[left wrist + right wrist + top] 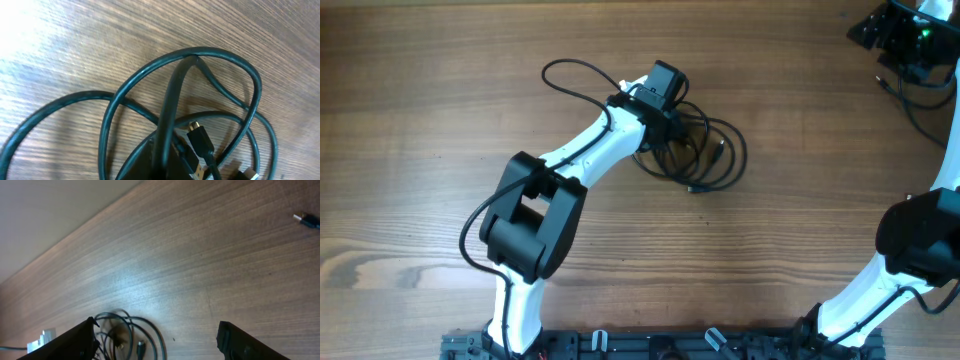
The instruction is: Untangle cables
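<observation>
The cables lie as a small bundle of black loops at the table's middle, and one loop of my left arm's wiring reaches out to the upper left. My left gripper is down on the bundle's left side. In the left wrist view one cord rises from the loops straight into the dark fingers, which are shut on it. Two plugs lie beside them. My right gripper is far away at the top right, open and empty. Its view shows the spread fingers and the bundle in the distance.
A black plug with a metal tip lies on the wood at the right wrist view's upper right. Thicker black arm wiring hangs near the right edge. The table's far edge runs across the right wrist view.
</observation>
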